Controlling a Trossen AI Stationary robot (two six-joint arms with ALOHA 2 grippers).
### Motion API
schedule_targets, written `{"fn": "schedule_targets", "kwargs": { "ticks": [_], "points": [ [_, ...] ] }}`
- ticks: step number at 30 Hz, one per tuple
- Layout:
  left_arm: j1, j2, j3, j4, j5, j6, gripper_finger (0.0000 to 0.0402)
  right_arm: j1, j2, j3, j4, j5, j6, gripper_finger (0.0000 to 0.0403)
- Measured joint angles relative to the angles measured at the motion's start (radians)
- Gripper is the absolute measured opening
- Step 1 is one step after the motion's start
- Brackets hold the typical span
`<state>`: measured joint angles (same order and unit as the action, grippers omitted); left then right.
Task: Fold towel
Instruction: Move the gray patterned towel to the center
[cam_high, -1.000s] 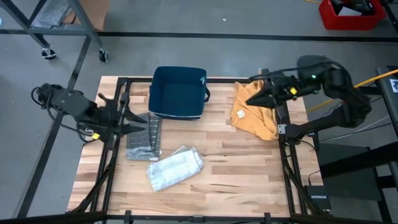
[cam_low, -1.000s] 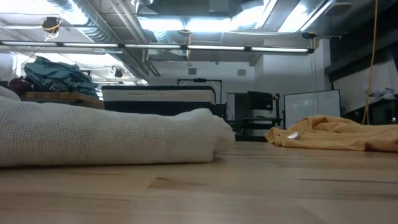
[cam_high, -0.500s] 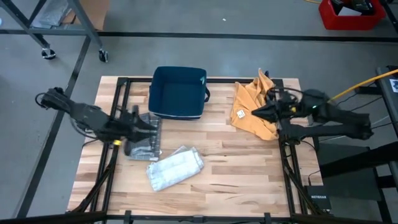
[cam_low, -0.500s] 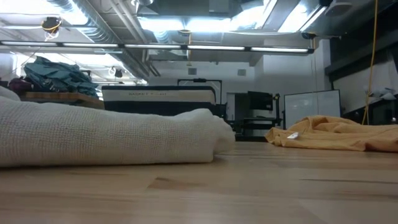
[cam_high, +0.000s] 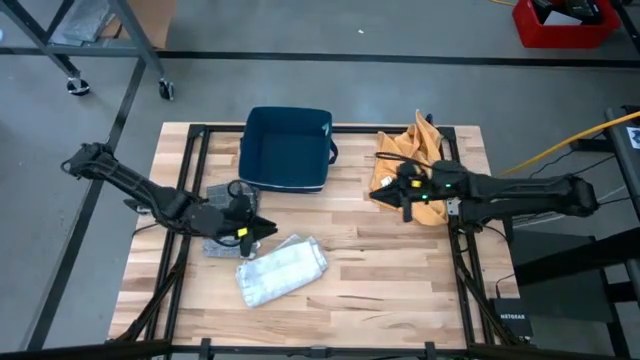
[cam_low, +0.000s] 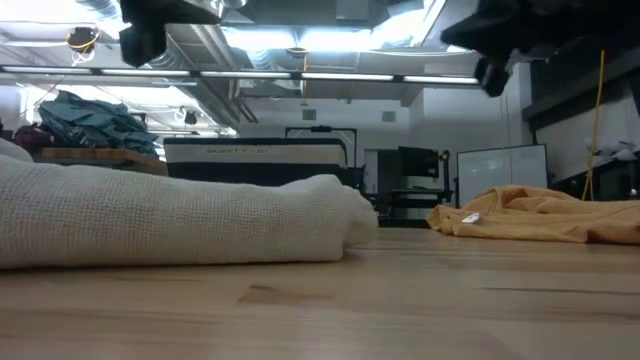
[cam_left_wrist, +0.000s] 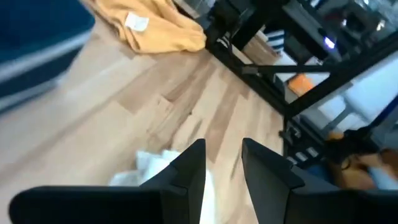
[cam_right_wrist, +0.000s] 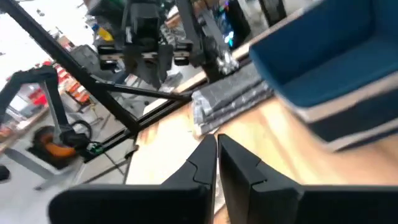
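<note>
Reaching in from frame left, left gripper (cam_high: 262, 229) sits fingers parted, empty, above the white folded towel (cam_high: 283, 270) at lower centre. Right gripper (cam_high: 378, 194), fingers pressed together, holds nothing, beside the yellow towel (cam_high: 405, 165) at upper right.

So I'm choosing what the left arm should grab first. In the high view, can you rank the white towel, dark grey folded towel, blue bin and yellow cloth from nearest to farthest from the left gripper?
From the left gripper:
1. White towel, just below it; the dark grey folded towel, beside it under the arm, is too close to call.
2. Blue bin, at the table's back edge.
3. Yellow cloth, far right, under the right arm.
</note>
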<state>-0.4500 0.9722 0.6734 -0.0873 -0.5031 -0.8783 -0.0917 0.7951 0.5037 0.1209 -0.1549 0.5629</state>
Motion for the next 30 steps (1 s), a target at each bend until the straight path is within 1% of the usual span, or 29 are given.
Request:
{"fn": "schedule_targets", "kwargs": {
  "ticks": [5,7,9,11,14,16,19,22,24,26,30],
  "points": [
    [-0.006,0.062,0.001,-0.006,0.004,-0.154,0.0098,0.001,0.205,0.001,0.254,-0.144,0.065,0.0021],
    [-0.009,0.087,0.001,-0.008,0.008,-0.193,0.0098,0.001,0.291,0.003,0.349,-0.203,0.090,0.0021],
    [-0.010,0.109,0.001,-0.007,0.042,-0.222,0.0098,0.001,0.369,0.020,0.403,-0.255,0.114,0.0025],
    [-0.011,0.131,0.001,-0.008,0.100,-0.247,0.0098,0.001,0.441,0.055,0.409,-0.303,0.123,0.0036],
    [-0.011,0.150,0.001,-0.009,0.170,-0.269,0.0098,0.010,0.536,0.112,0.401,-0.384,0.125,0.0067],
    [-0.010,0.151,0.001,-0.012,0.203,-0.277,0.0098,0.020,0.588,0.156,0.401,-0.417,0.125,0.0089],
    [-0.007,0.146,0.001,-0.054,0.246,-0.329,0.0098,0.037,0.656,0.221,0.402,-0.432,0.125,0.0113],
    [-0.006,0.141,0.001,-0.138,0.244,-0.400,0.0098,0.049,0.709,0.275,0.373,-0.434,0.122,0.0124],
    [-0.006,0.141,0.001,-0.223,0.231,-0.446,0.0098,0.048,0.730,0.306,0.337,-0.451,0.121,0.0126],
    [-0.006,0.141,0.001,-0.318,0.208,-0.498,0.0098,0.045,0.742,0.331,0.293,-0.469,0.121,0.0126],
    [-0.006,0.141,0.001,-0.492,0.144,-0.631,0.0098,0.045,0.742,0.340,0.228,-0.471,0.110,0.0127]
  ]
}}
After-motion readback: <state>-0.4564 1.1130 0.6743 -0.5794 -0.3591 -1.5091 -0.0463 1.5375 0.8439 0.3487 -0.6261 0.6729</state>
